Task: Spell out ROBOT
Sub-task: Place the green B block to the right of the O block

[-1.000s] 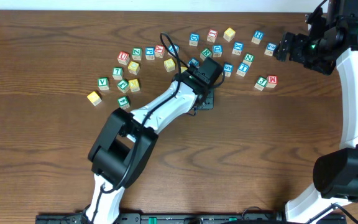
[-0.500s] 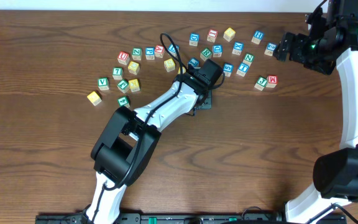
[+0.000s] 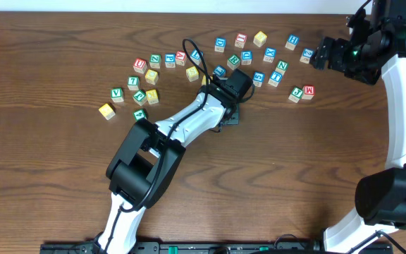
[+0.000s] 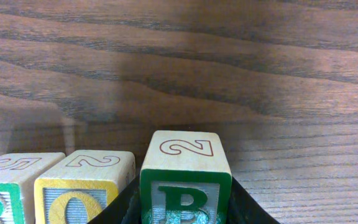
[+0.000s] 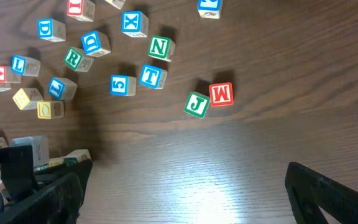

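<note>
Left gripper (image 4: 184,210): pinching the B cube (image 4: 185,186); one dark finger (image 4: 246,209) pressed to each side face
B cube: green frame, green B facing the wrist camera, red outlined figure on the top face; upright; base below the picture edge, so cannot tell whether it rests on the wood
O cube (image 4: 82,186): yellow frame, yellow O; just beside the B cube, with the tip of one finger between the two low down
Green-framed cube (image 4: 8,186): close against the far side of the O cube; letter cut off by the picture edge
Row: the three lettered faces stand in one line, about mid-tabletop (image 3: 316,176), a little nearer the far edge than the near edge
Loose O cube (image 5: 45,110): yellow frame; in the scatter between the row and the far edge; just beside a yellow cube (image 5: 23,98)
R cube (image 5: 73,58): green letter, turned askew; near the blue D cube (image 5: 94,42)
T cube (image 5: 150,76): blue letter; just beside the blue 5 cube (image 5: 122,85), the green N cube (image 5: 159,48) on its far-edge side
J cube (image 5: 196,104) and M cube (image 5: 221,93): green and red, corners touching; the cubes nearest the right edge
Right gripper (image 5: 188,177): jaws spread wide over bare wood; overhead shows it up by the far right corner, well apart from the row
</note>
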You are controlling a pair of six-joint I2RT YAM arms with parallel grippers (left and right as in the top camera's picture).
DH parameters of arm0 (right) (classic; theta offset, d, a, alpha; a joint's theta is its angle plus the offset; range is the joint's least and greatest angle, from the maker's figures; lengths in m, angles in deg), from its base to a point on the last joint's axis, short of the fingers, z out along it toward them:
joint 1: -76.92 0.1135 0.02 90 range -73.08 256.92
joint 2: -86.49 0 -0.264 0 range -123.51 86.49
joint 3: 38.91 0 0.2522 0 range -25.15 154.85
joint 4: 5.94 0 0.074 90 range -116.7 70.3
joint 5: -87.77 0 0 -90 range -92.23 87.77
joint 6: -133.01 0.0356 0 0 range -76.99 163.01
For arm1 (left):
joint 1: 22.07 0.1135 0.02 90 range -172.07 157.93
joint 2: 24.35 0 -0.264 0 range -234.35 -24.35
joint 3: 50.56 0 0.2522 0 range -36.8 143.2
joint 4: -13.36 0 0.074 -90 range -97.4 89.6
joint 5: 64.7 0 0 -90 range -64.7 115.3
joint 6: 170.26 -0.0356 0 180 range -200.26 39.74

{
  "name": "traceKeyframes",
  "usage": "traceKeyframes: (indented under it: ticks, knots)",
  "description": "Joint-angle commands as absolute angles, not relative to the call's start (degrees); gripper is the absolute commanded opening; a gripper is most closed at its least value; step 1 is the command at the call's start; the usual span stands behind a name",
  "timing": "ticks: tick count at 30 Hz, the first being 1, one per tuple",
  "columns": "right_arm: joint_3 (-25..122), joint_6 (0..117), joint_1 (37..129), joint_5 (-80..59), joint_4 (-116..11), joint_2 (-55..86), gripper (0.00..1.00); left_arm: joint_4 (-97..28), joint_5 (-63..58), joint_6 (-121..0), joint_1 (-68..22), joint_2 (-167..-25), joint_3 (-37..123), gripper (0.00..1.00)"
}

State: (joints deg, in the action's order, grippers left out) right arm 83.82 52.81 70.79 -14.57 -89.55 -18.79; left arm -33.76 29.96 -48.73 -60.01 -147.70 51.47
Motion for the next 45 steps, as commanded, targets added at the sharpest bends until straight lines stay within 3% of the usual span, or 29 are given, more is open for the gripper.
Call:
traceKeyframes:
  ticks: [1, 9, 10, 12, 26, 45]
  knots:
    - [84.61, 52.13, 71.07, -14.35, -89.77, -18.66, 0.99, -33.92, 30.93, -48.43, -59.77, -148.54, 52.03, 0.31]
    - [84.61, 52.13, 71.07, -14.35, -89.77, -18.66, 0.99, -33.92, 30.90, -48.43, -59.77, -148.54, 52.03, 0.32]
    - [84.61, 52.13, 71.07, -14.33, -89.74, -18.66, 0.99, -33.94, 30.90, -48.43, -59.77, -148.54, 52.03, 0.51]
    - [84.61, 52.13, 71.07, -14.33, -89.74, -18.66, 0.99, -33.94, 30.86, -48.43, -59.77, -148.54, 52.03, 0.53]
    - [84.61, 52.13, 71.07, -14.35, -89.74, -18.66, 0.99, -33.94, 30.27, -48.49, -59.77, -146.96, 52.06, 0.53]
    - [84.61, 52.18, 71.07, -14.17, -88.80, -18.66, 0.99, -40.89, 30.51, -54.77, -58.21, -127.92, 52.06, 0.53]
